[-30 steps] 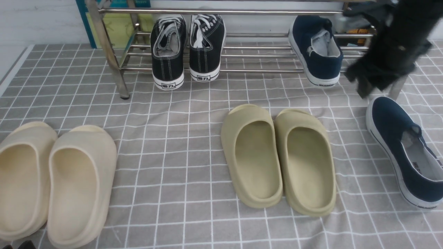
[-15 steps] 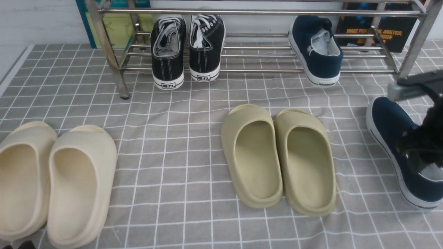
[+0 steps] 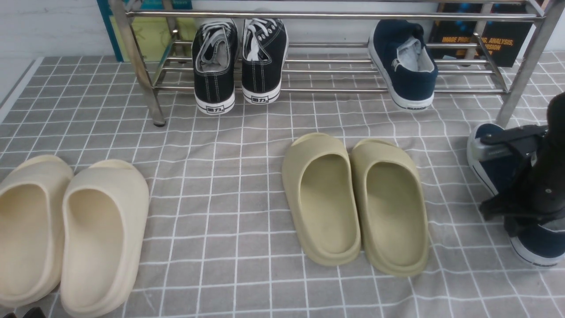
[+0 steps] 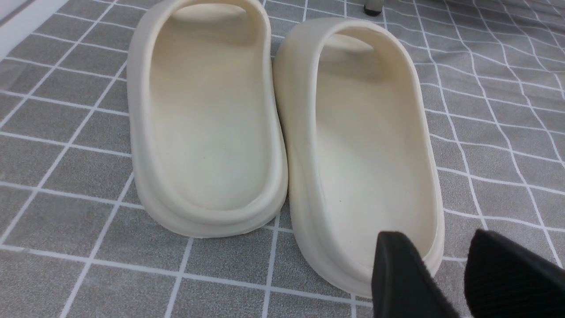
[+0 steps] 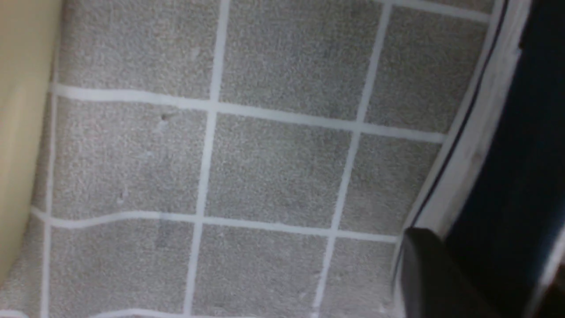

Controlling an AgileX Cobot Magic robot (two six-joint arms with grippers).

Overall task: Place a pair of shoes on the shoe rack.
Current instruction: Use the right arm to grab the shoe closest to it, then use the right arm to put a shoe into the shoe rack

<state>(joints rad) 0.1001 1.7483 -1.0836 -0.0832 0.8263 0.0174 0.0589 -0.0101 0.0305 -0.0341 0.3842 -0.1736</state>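
Cloth [image 3: 220, 198]: rack [image 3: 145, 79], 4 slides [image 3: 322, 198], navy shoe [image 3: 501, 174]

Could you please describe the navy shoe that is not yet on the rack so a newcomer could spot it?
Find the chrome shoe rack at the back and follow it to its right-hand front leg. On the checked cloth just in front of that leg lies the navy slip-on shoe. Unlike the olive slides beside it, it is closed, dark blue, white-soled.
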